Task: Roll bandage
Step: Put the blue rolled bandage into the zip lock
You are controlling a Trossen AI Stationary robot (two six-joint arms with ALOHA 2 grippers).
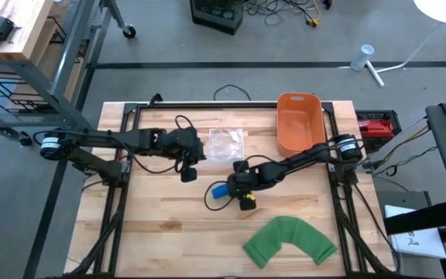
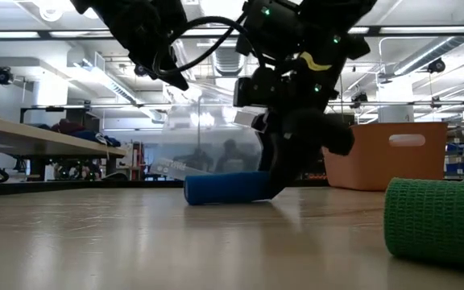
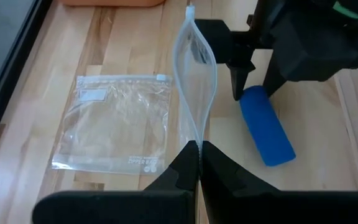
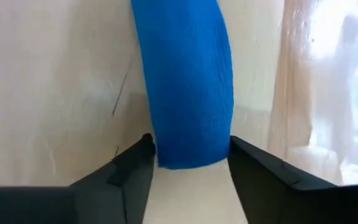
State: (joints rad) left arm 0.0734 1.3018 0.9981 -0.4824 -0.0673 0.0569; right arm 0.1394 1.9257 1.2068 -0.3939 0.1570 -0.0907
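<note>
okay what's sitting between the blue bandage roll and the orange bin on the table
Only the right arm crosses that stretch, reaching from beside the orange bin to the blue bandage roll. The table under it looks bare in the high view.

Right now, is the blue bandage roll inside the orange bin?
No, the blue bandage roll lies on the wooden table, apart from the orange bin.

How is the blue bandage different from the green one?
The blue bandage is a tight roll, while the green bandage lies as a wide bent strip. The right gripper has a finger on each side of the blue one; nothing touches the green one. Both lie on the table.
</note>
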